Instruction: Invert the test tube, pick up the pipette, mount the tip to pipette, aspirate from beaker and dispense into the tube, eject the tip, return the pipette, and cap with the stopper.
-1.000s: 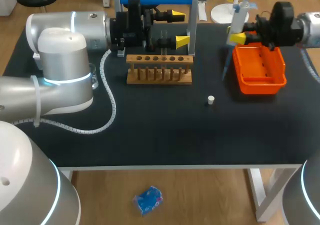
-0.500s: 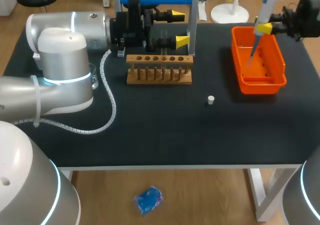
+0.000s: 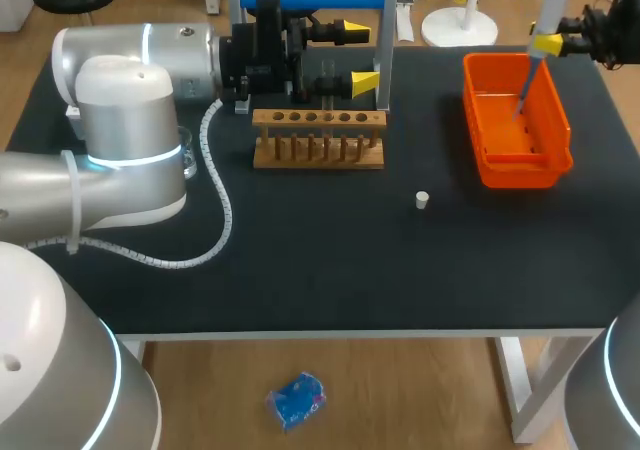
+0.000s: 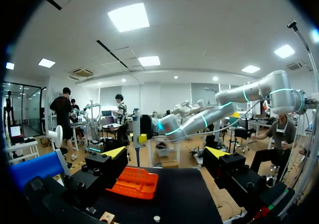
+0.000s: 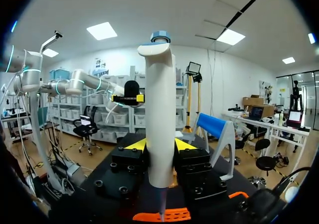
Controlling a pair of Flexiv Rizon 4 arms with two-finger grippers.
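Right hand (image 3: 548, 44) carried the pipette (image 3: 551, 5) over the orange tray (image 3: 520, 175).

Beaker (image 3: 186, 157) mostly behind the left arm (image 3: 130, 100); right arm (image 3: 622, 15) largely beyond the head view's edge.

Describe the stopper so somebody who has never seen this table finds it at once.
Find the wooden rack on the black table. Nearer the front edge, between rack and orange tray, stands the stopper. It is a tiny white plug, alone on bare tabletop.
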